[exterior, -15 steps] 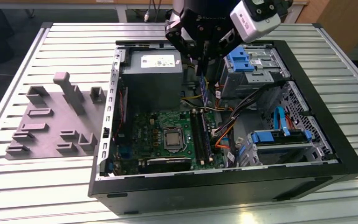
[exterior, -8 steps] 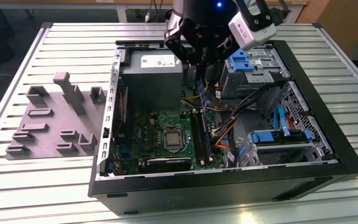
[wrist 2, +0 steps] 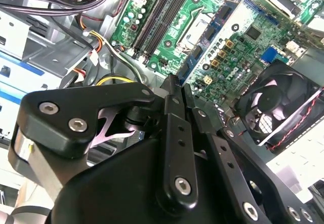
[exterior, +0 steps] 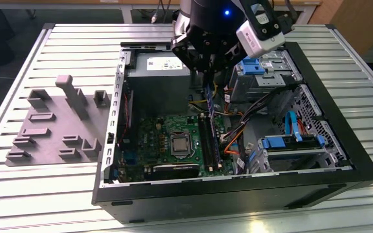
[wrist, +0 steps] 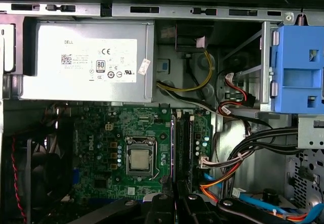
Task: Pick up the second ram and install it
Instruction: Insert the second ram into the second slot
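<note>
Right up close in the second wrist view: gripper (wrist 2: 178, 85), fingers (wrist 2: 171, 107) pinched narrow. Clamped on the ram (exterior: 211, 99) in the exterior view, held edge-on and roughly upright, hanging down inside the case (exterior: 238, 194). Sits right over the slots (exterior: 209, 141) on the board (exterior: 154, 128), lower end near them, can't tell if touching yet. Just beside the PSU (exterior: 157, 77), on the exterior view's right of it.

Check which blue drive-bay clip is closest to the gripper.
The upper blue clip in the exterior view, right beside the gripper holding the second ram. The lower blue clip sits well away, by the case's near wall.
</note>
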You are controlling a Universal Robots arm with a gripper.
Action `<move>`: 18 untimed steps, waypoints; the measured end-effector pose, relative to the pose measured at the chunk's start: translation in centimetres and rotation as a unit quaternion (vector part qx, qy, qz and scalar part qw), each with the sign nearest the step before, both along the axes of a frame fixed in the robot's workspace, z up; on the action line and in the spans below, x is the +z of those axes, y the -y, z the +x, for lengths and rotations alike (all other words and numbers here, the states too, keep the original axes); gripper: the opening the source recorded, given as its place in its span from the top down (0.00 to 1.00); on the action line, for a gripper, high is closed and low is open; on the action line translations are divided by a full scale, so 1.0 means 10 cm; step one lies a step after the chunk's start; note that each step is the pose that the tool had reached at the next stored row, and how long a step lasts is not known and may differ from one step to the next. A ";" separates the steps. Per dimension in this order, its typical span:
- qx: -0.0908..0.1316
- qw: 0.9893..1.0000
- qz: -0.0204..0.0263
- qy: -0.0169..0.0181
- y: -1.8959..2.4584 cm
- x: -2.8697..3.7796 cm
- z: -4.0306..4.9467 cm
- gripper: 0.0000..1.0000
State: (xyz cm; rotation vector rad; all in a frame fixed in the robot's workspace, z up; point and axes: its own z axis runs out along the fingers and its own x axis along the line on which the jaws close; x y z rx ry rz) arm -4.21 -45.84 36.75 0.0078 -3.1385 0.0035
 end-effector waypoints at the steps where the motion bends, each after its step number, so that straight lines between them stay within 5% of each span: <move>1: 0.000 1.000 0.000 0.000 0.000 0.000 0.000 0.86; 18: 0.000 1.000 0.000 0.000 0.005 -0.035 0.000 0.86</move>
